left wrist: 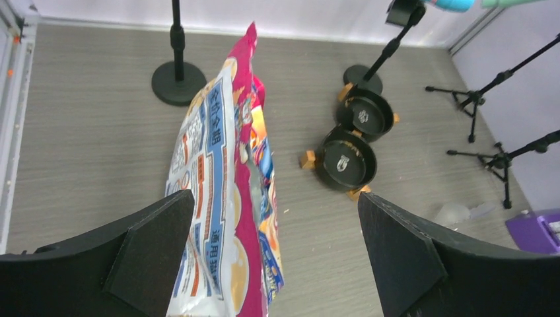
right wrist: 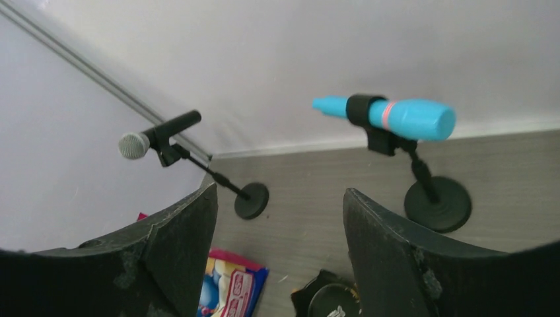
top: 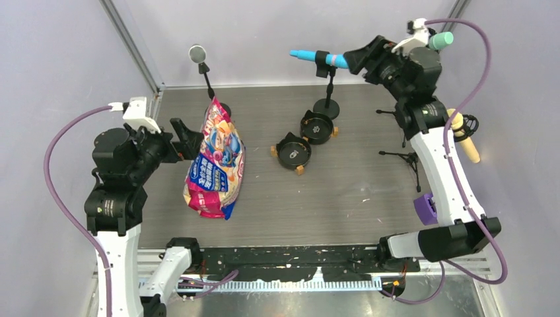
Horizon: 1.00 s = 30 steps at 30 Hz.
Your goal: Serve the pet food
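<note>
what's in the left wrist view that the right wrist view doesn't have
Only the left wrist view: two thin tripod stands, a purple object and a second black bowl. Only the right wrist view: the grey-headed microphone and the whole blue microphone. Both: the pet food bag, mostly visible in the left and only a corner in the right, one black bowl and the two round stand bases.

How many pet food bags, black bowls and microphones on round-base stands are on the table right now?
Pet food bag: 1
Black bowls: 2
Microphones on round-base stands: 2
Total: 5
</note>
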Tool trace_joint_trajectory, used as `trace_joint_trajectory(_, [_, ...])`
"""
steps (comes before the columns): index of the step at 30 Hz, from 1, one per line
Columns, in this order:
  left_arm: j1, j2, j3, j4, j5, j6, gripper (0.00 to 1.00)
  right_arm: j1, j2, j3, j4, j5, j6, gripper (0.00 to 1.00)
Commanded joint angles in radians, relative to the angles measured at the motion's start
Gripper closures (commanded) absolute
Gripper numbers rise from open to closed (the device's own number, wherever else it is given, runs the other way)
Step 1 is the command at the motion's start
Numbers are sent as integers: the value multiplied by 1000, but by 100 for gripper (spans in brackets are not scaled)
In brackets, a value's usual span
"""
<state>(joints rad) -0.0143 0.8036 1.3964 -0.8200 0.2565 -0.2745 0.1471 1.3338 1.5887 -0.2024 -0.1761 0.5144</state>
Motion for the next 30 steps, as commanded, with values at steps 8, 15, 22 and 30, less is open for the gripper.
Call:
trace_joint_trajectory(8, [-34, 159, -12, -210, -54, 156, 4, 160, 131, 13, -186, -17, 60, 31])
trace_joint_trajectory(15, [-82, 214, 13, -289, -114, 182, 23, 206, 163, -38, -188, -50, 63, 37])
trace_joint_trajectory(22, [-161, 170, -15, -369, -240, 154, 46, 248, 185, -72, -165, -34, 53, 38])
trace_joint_trajectory(30, [-194, 118, -69, -405, -310, 127, 70, 262, 245, -26, -179, -56, 57, 39])
